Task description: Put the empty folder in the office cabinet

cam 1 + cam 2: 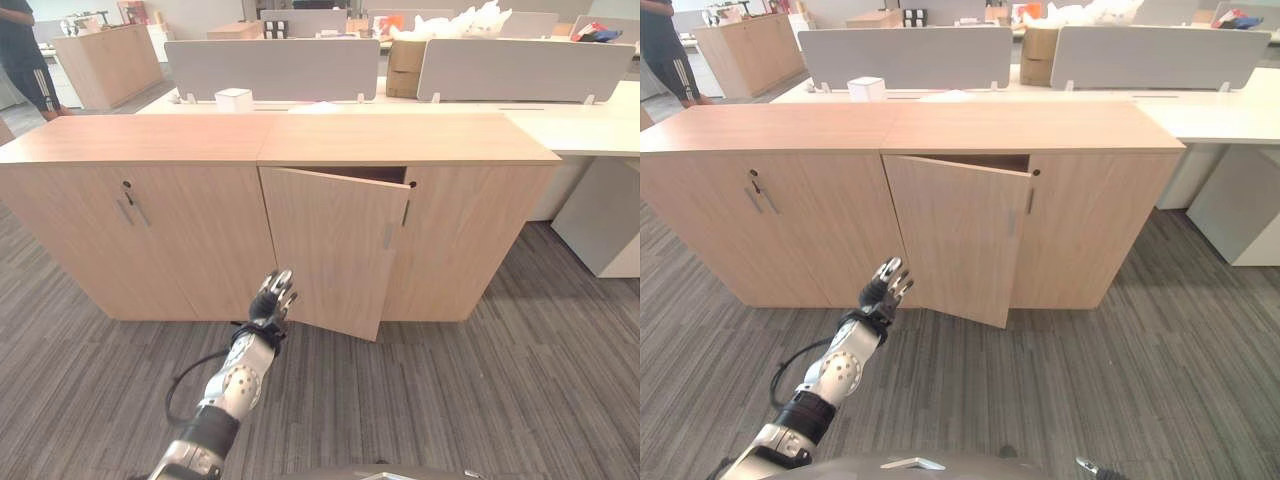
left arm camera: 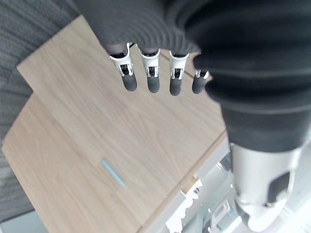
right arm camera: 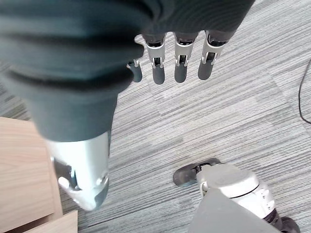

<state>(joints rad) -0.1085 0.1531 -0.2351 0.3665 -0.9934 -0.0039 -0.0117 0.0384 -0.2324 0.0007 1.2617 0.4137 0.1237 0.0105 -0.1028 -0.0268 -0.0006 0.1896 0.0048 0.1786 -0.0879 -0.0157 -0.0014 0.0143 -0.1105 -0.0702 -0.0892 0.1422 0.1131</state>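
Office cabinet [image 1: 400,200] stands with one door [image 1: 335,250] ajar (interior too dark to read). Left hand [image 1: 273,298] hovers near it, fingers straight; right hand [image 3: 170,58] hangs relaxed over carpet [image 1: 500,400].

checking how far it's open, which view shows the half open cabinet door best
The left eye view: the cabinet door is whole and ajar, left hand near it. The right eye view matches. The left wrist view has just the panel.

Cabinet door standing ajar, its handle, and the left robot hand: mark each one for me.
cabinet door [image 1: 335,250], left eye view, middle of the wooden panel.
door handle [image 1: 388,236], left eye view, on the slim metal bar.
left robot hand [image 1: 272,301], left eye view, back of the hand.
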